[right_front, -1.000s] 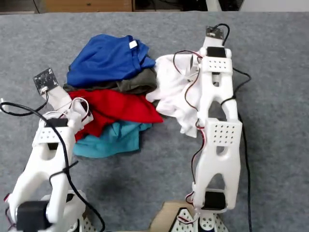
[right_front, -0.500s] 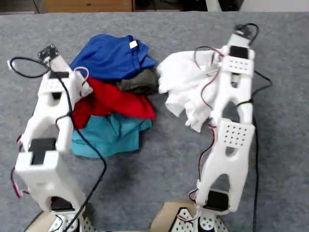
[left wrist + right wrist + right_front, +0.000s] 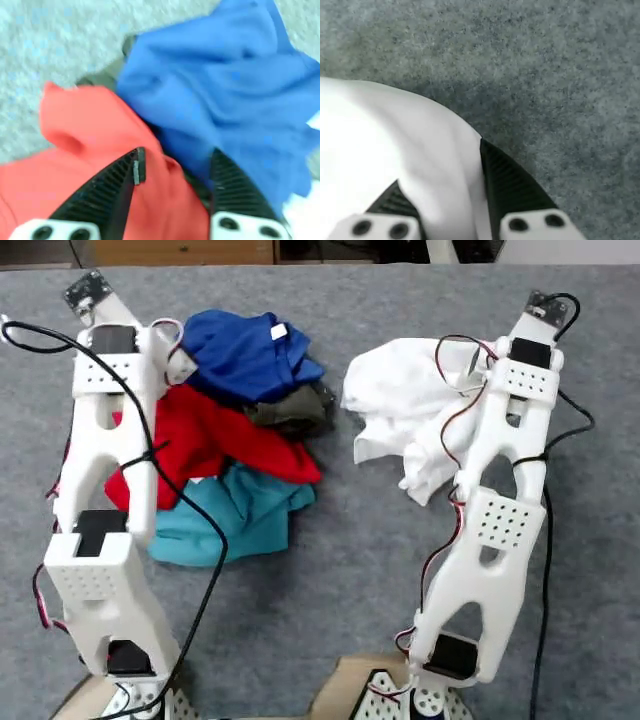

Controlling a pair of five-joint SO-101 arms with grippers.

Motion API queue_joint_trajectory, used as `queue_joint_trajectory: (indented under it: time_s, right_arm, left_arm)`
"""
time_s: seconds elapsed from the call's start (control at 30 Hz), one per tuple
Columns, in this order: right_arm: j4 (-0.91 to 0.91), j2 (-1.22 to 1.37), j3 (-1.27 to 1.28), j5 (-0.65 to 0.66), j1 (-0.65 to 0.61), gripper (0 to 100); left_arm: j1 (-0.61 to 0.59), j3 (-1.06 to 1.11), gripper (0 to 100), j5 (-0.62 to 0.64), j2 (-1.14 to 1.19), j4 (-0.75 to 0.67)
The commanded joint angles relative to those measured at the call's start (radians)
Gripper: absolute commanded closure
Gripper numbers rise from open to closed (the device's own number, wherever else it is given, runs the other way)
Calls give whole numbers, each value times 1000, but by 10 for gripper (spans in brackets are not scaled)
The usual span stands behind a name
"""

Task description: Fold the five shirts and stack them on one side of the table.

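Four shirts lie in a heap at the left centre: blue [image 3: 245, 355] on top at the back, olive [image 3: 295, 410] under it, red [image 3: 215, 435] in the middle, teal [image 3: 240, 520] at the front. My left gripper [image 3: 178, 358] hovers at the heap's far left edge. The left wrist view shows it open [image 3: 175, 167] over the seam between the red shirt [image 3: 75, 165] and the blue shirt [image 3: 225, 85]. A white shirt [image 3: 410, 405] lies crumpled apart from the heap on the right. My right gripper [image 3: 478, 362] is shut on its right edge, with white cloth [image 3: 395, 150] between the fingers.
Grey carpet-like table cover [image 3: 350, 590] spreads all around, with bare room at the front centre and the far right. Both arms' cables [image 3: 200, 570] trail over the table. A wooden cabinet [image 3: 180, 250] lines the back edge.
My right arm pulled the white shirt rightward, clear of the heap. My left arm swung from the front left to the far left edge of the heap.
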Motion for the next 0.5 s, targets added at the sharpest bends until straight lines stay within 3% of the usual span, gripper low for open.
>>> queue_joint_trajectory:
  time_s: [0.0, 0.17, 0.33, 0.47]
  right_arm:
    - [-14, -10, -50, -5, -18, 941]
    - [-11, -8, -50, -5, -28, 941]
    - [-11, -8, -48, -5, -28, 941]
    - [-11, -8, -48, -5, -28, 941]
  left_arm:
    - [84, -115, 710, 26, -10, 124]
    - [180, -98, 698, 28, 50, 121]
    - [195, -92, 700, 84, 305, 52]
    - [193, -249, 743, 77, 509, 175]
